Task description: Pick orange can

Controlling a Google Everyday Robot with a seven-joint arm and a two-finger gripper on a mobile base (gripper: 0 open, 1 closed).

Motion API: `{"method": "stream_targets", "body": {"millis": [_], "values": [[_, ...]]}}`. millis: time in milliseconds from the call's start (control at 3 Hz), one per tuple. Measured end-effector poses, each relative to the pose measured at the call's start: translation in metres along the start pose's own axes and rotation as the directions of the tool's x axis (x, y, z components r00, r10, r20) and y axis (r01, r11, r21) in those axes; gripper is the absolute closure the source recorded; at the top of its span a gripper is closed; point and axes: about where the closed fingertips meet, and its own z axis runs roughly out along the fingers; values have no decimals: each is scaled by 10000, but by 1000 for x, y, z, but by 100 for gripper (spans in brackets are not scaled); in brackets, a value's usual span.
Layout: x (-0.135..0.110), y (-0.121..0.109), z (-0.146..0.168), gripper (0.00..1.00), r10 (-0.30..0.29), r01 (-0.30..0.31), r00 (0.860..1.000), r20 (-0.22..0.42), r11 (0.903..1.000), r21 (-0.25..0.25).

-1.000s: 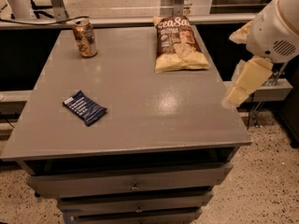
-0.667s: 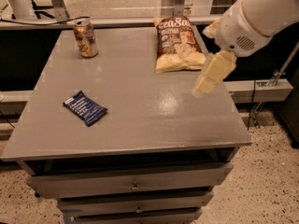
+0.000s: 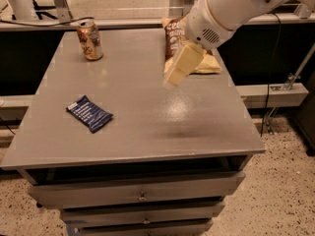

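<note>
The orange can stands upright at the far left corner of the grey table; it is shiny orange-copper with pale markings and a silver top. My gripper, cream-coloured on a white arm, hangs above the table's middle right, in front of the chip bag. It is well to the right of the can and holds nothing that I can see.
A yellow-and-brown chip bag lies at the far right, partly hidden by my arm. A flat dark blue snack bar wrapper lies at the near left. Drawers sit below the tabletop. A light grey ledge runs behind the table.
My arm has swung left from beyond the table's right edge to above the table, in front of the chip bag. The can, bag and wrapper have not moved.
</note>
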Motion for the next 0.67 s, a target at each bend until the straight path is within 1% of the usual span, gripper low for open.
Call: {"method": "stream_targets", "body": {"millis": [333, 667], "values": [[-3, -7, 11, 0, 184, -194, 9992, 349, 9994, 280], [-24, -37, 56, 0, 434, -512, 9912, 1249, 9969, 597]]}}
